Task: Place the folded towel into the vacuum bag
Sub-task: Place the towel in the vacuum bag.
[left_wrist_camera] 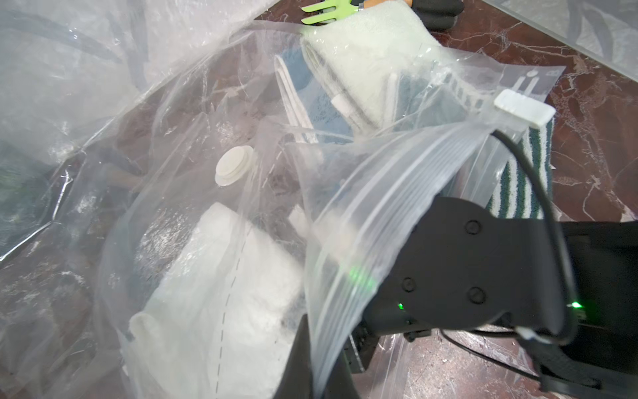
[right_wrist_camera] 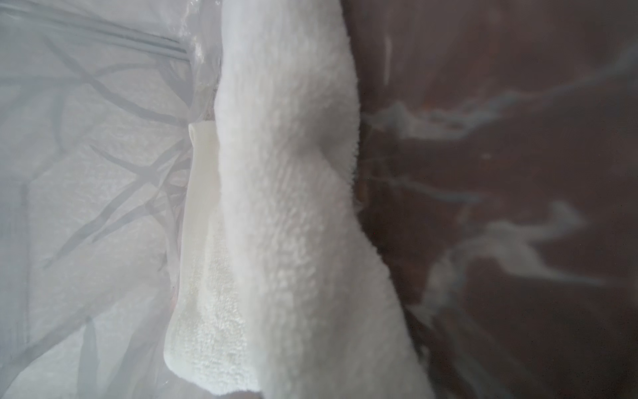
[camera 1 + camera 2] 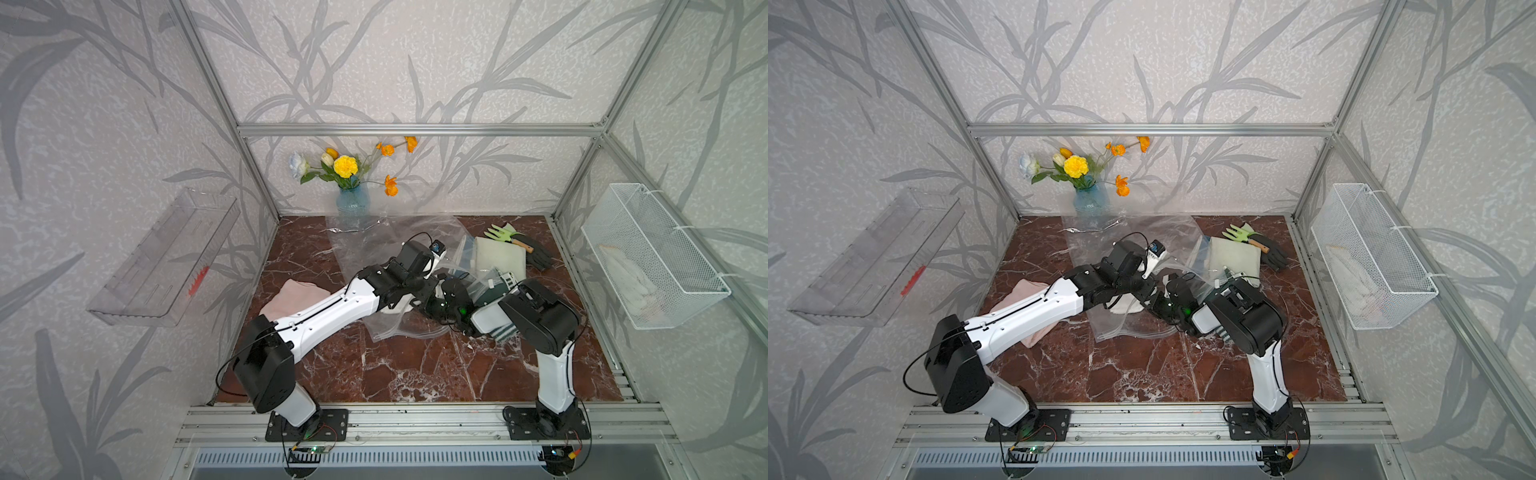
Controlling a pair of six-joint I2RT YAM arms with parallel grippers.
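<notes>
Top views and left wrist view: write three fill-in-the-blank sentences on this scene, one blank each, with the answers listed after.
The vacuum bag's round valve cap is ______ in colour. The flowers stand in a vase of ______ glass. The wire basket hangs on the wall on the robot's ______ side.
Missing words: white; blue; right.

No readable words, brands or numbers anywhere, faint white printed marks (image 1: 530,83) on a corner of the vacuum bag (image 1: 414,165) by the slider clip (image 1: 524,110), well beyond the left gripper (image 1: 321,376), too blurred to read, dashed line (image 1: 226,311) printed on the bag near that gripper
</notes>
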